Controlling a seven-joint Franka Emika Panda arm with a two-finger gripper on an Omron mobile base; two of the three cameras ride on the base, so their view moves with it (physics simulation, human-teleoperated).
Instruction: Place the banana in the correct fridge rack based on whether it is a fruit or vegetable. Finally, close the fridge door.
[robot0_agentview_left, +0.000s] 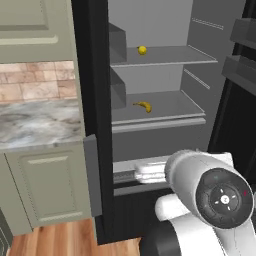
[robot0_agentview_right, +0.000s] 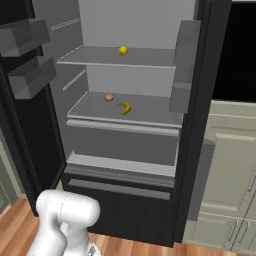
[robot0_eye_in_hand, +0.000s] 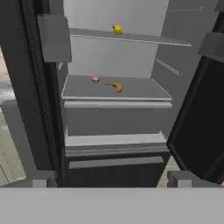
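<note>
The banana (robot0_agentview_left: 144, 105) (robot0_agentview_right: 125, 107) (robot0_eye_in_hand: 116, 86) is small, curved and yellow, and it lies free on the fridge rack (robot0_agentview_left: 160, 121) (robot0_agentview_right: 125, 125) (robot0_eye_in_hand: 118, 104). That rack is the lower pale-grey shelf with the thick lighter front lip. My gripper (robot0_eye_in_hand: 113, 181) is open, with its fingertips (robot0_eye_in_hand: 41, 179) spread wide and nothing between them. It hangs well back from the fridge, outside the cabinet, looking in at the shelves. Both fridge doors (robot0_agentview_left: 240, 100) (robot0_agentview_right: 30, 75) (robot0_eye_in_hand: 201, 131) stand open.
A small round yellow fruit (robot0_agentview_left: 142, 50) (robot0_agentview_right: 123, 50) (robot0_eye_in_hand: 117, 29) sits on the thin-edged upper shelf. A small orange-brown item (robot0_agentview_right: 109, 97) (robot0_eye_in_hand: 95, 79) lies beside the banana. Door bins (robot0_agentview_right: 27, 37) jut inward. A marble counter (robot0_agentview_left: 40, 122) and cabinets flank the fridge.
</note>
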